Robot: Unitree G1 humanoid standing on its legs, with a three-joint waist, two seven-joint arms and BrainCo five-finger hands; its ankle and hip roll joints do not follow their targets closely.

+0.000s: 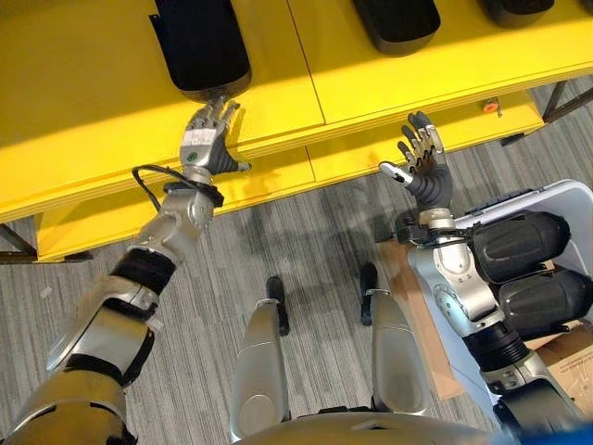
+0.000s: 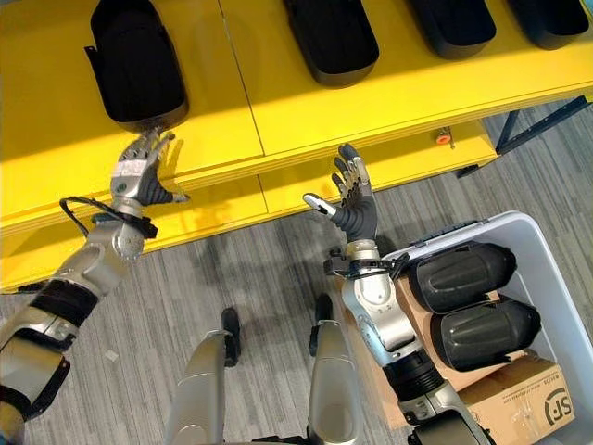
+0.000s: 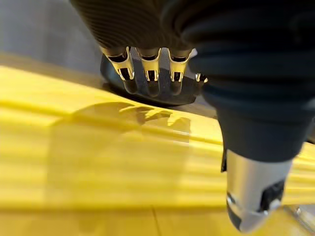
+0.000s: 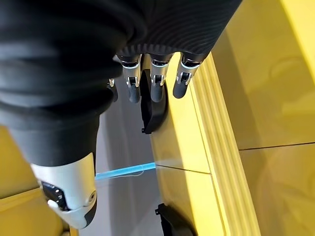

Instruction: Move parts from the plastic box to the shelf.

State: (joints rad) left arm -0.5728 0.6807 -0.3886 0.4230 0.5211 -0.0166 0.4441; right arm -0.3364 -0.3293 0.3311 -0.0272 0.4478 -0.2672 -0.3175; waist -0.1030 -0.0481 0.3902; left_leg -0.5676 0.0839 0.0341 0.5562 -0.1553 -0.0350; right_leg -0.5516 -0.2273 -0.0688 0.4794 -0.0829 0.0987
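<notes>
- Parts, left eye view: two dark parts (image 1: pixel 519 243) lie crosswise in the plastic box (image 1: pixel 579 199) on the floor; others rest on the yellow shelf (image 1: pixel 93 102). Right hand (image 1: pixel 424 159), spread and empty, is raised just beside the box, nearer than the left.
- Right eye view: left hand (image 2: pixel 139 171), fingers straight, at the shelf's front edge below a placed part (image 2: pixel 137 65).
- Left wrist view: straight fingers (image 3: pixel 150 73) point at that part.
- Right wrist view: fingers (image 4: pixel 157 81) extended, holding nothing.
</notes>
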